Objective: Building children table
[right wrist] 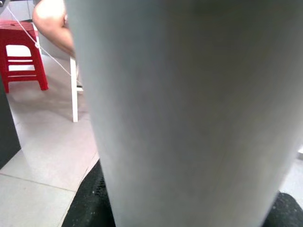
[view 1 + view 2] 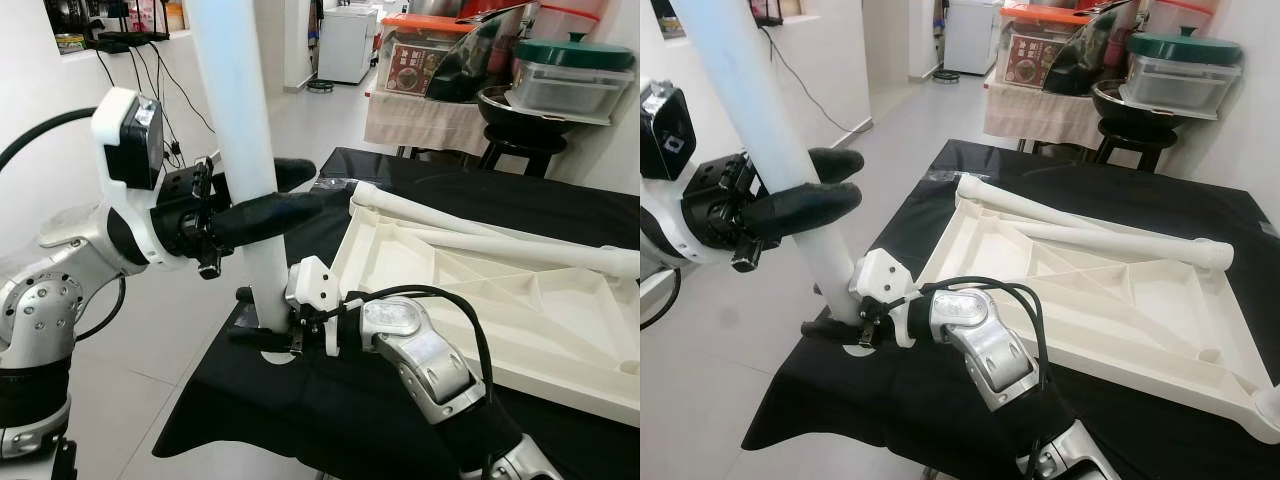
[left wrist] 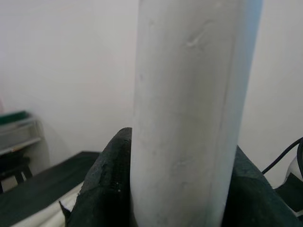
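A: How far along?
B: One leg [image 2: 240, 120] is held in the air left of the upturned table panel [image 2: 1110, 300], left gripper [image 2: 275, 205] and right gripper [image 2: 262, 318] both clamped round it.
A: Left?
B: Two legs [image 2: 1110, 240] lie loose on it.

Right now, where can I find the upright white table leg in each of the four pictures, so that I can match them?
Left eye view: upright white table leg, left of centre, held by both grippers.
Right eye view: far left, leaning.
Left wrist view: centre, close up.
Right wrist view: very close, blurred.
Shared landmark: the black cloth, under the leg's foot.
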Tool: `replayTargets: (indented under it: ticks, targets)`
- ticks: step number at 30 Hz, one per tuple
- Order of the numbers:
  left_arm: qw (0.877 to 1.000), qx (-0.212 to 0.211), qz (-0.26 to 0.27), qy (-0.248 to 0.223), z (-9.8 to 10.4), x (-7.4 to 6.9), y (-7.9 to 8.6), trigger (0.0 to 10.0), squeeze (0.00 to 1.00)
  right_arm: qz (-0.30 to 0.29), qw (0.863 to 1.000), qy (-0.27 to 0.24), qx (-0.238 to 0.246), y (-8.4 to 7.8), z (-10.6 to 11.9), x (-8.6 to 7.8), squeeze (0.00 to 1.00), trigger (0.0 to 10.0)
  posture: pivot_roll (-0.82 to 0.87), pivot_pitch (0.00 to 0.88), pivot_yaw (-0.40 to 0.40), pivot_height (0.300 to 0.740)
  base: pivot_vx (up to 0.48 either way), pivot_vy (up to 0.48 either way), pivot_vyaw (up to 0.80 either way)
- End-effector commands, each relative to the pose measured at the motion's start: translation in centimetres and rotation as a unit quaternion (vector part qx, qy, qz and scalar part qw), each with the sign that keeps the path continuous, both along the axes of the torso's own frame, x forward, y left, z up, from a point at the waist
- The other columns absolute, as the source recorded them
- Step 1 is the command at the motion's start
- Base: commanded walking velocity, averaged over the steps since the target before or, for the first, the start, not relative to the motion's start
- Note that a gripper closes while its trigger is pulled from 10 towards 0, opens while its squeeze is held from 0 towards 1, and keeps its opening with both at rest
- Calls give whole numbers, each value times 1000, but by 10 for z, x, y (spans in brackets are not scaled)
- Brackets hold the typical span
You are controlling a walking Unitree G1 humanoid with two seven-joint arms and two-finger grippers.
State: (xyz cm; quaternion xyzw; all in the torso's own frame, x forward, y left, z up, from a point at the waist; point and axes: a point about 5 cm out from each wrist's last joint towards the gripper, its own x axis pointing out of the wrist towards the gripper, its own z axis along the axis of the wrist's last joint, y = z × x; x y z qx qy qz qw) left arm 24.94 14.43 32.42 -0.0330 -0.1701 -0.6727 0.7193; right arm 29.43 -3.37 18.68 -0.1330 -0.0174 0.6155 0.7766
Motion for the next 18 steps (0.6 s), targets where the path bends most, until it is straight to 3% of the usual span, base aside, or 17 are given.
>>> replayTargets:
  ticks: [1, 2, 3, 7, 8, 9, 10, 13, 15, 16, 18]
  targets:
    - [994, 48, -94, 29, -17, -13, -23, 0, 0, -87, 996, 23, -4, -13, -3, 14, 0, 0, 42, 0, -37, 740, 0, 0, 0]
    - [994, 50, -88, 32, -19, -12, -23, 0, 0, -101, 994, 37, -10, -15, -7, 16, 0, 0, 40, 0, -38, 740, 0, 0, 0]
    - [995, 44, -78, 38, -21, -10, -23, 902, 0, -116, 992, 46, -13, -16, -11, 17, 0, 0, 39, 0, -38, 740, 0, 0, 0]
    - [996, 36, -66, 46, -22, -8, -23, 902, 0, -129, 990, 51, -14, -17, -13, 18, 0, 0, 39, 0, -38, 740, 0, 0, 0]
    - [998, 20, -43, 51, -20, -3, -21, 10000, 922, -140, 989, 51, -10, -18, -13, 20, 0, 0, 38, 0, -40, 740, 0, 0, 0]
    - [998, 20, -43, 51, -20, -3, -21, 10000, 922, -140, 989, 51, -10, -18, -13, 20, 0, 0, 38, 0, -40, 740, 0, 0, 0]
    - [999, 1, -14, 52, -18, 2, -19, 10000, 1000, -156, 986, 51, -3, -19, -12, 22, 0, 0, 40, 0, -43, 740, 0, 0, 0]
    - [998, -23, 25, 55, -16, 7, -14, 10000, 1000, -179, 983, 51, 8, -21, -10, 26, 0, 0, 42, 0, -45, 740, 0, 0, 0]
    - [986, -63, 138, 65, -19, 21, 4, 10000, 1000, -234, 970, 49, 38, -27, -3, 37, 0, 0, 52, 0, -52, 740, 0, 0, 0]
    - [974, -88, 193, 81, -23, 25, 16, 10000, 1000, -259, 963, 49, 55, -30, 0, 43, 0, 0, 57, 0, -54, 740, 0, 0, 0]
    - [974, -88, 193, 81, -23, 25, 16, 10000, 1000, -259, 963, 49, 55, -30, 0, 43, 0, 0, 57, 0, -54, 740, 0, 0, 0]
